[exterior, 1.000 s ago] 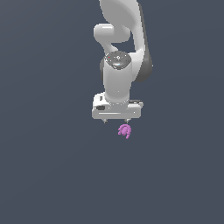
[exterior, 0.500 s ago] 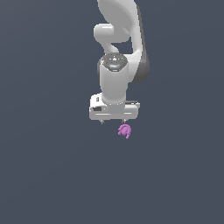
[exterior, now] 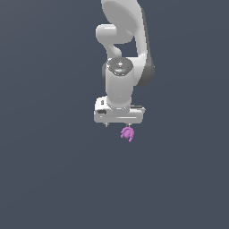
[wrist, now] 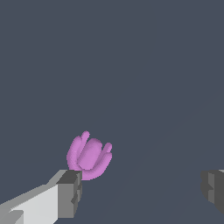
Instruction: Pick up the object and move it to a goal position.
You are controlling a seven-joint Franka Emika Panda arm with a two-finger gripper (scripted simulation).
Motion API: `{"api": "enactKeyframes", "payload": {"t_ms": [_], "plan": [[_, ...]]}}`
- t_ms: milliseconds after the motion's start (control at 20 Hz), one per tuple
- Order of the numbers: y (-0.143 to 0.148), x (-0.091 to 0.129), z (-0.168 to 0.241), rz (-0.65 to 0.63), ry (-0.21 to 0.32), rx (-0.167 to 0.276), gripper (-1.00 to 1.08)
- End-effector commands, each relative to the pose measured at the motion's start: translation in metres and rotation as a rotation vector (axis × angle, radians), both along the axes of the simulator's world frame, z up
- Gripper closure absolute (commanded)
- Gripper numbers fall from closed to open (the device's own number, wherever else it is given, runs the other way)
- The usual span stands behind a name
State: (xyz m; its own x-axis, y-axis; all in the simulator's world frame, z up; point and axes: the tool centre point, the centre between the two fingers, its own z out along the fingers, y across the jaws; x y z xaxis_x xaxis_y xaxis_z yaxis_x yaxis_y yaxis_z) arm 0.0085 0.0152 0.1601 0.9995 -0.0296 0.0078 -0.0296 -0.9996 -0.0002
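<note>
Hovering: gripper [exterior: 118, 125] above object [exterior: 127, 133]; object off-centre, beside one finger [wrist: 65, 194]
Jaws: spread wide, empty; grasp likely needs recentring

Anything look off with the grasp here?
Yes. The pincer is open wide, but the magenta pronged object is off centre: in the wrist view it sits right at one fingertip, far from the other. Closing now would probably push it rather than grip it. No damage visible.

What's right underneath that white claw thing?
A small purple object sits below the open gripper, close beside one finger, not between them. Contact cannot be told.
</note>
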Motion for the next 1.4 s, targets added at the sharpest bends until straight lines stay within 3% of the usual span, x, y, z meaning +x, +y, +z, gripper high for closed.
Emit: {"api": "enactKeyframes", "payload": {"t_ms": [0, 850, 1350], "plan": [[0.005, -0.001, -0.005, -0.032, 0.001, 0.001, -0.92], [0.048, -0.02, -0.054, -0.368, 0.007, 0.003, -0.92], [0.06, -0.027, -0.069, -0.471, 0.008, 0.002, -0.92]]}}
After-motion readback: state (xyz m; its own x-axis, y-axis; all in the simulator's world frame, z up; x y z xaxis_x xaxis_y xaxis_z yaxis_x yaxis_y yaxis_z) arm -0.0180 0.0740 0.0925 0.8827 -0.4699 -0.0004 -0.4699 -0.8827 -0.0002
